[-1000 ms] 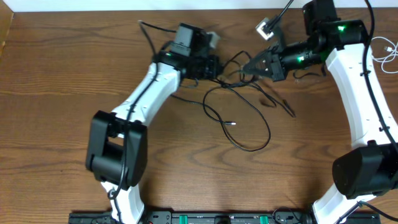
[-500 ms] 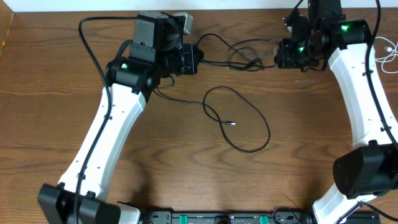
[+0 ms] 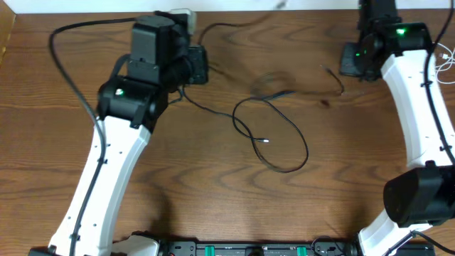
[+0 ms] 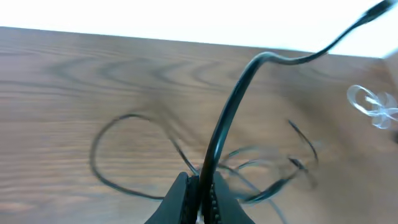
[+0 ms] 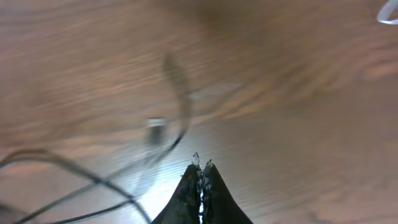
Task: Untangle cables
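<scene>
My left gripper (image 4: 200, 183) is shut on a black cable (image 4: 231, 106) that rises from the jaws and runs off to the upper right. Seen from overhead, this gripper (image 3: 205, 69) sits at the table's back left. Another black cable lies in a loose loop mid-table, its small plug end (image 3: 264, 141) inside the loop. Blurred black strands (image 3: 274, 80) hang between the arms. The right gripper (image 5: 200, 165) is shut, and I see nothing held between its tips. It stands at the back right (image 3: 344, 62). A blurred strand (image 5: 180, 102) lies just beyond it.
A white cable (image 3: 444, 55) lies at the table's right edge, beyond the right arm. The left arm's own thick black wire (image 3: 64, 50) arcs over the back left. A black rail (image 3: 242, 249) runs along the front edge.
The two grippers have pulled apart, the left one to the left and the right one to the right. The tangle between them has come loose, and its strands are blurred with motion.
</scene>
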